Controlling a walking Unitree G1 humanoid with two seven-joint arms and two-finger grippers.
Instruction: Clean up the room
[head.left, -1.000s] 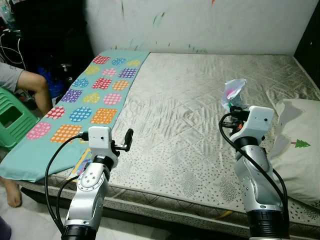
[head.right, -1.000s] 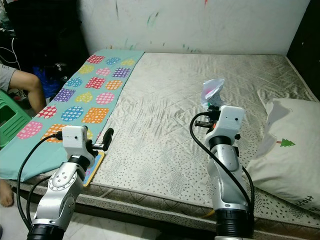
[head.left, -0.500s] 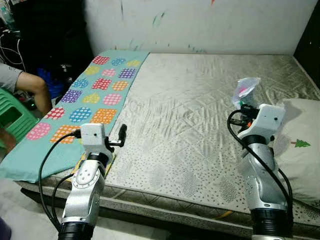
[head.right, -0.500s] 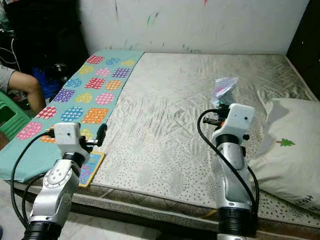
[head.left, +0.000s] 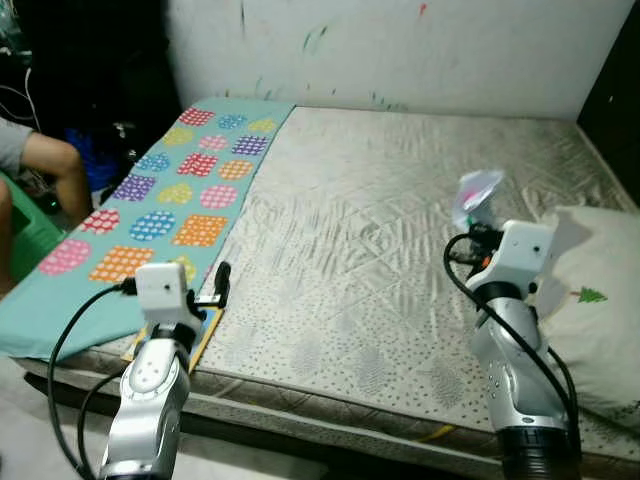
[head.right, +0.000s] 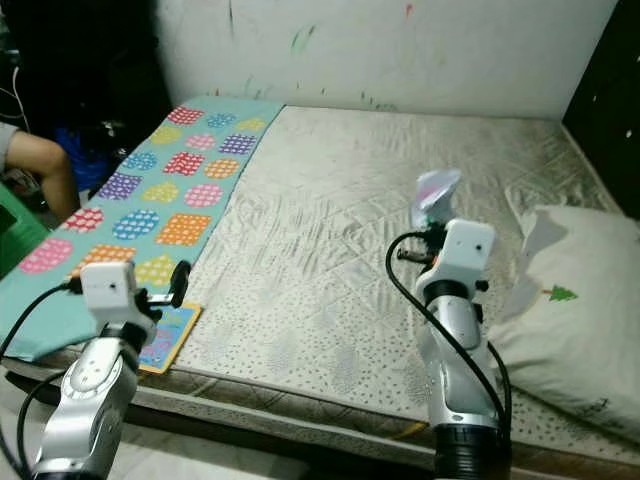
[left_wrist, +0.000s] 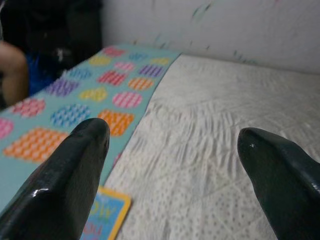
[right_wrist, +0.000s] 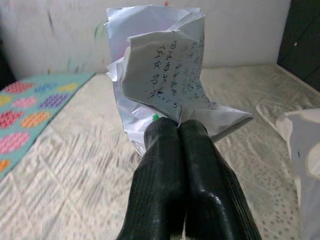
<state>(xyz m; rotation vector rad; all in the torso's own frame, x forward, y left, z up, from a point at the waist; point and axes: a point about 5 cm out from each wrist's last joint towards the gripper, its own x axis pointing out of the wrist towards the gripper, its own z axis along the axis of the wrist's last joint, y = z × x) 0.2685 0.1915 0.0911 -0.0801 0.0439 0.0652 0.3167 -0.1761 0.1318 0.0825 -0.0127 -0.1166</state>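
crumpled paper (right_wrist: 165, 75) pinched in right pincer (right_wrist: 177, 131), above mattress (head.left: 370, 200)

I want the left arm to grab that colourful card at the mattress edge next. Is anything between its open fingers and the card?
Nothing visible blocks it. The left gripper is open above the mattress, with the card lying flat just below it beside the patterned mat.

teal polka-patch blanket (head.left: 150, 200), white handwritten paper (right_wrist: 165, 75)
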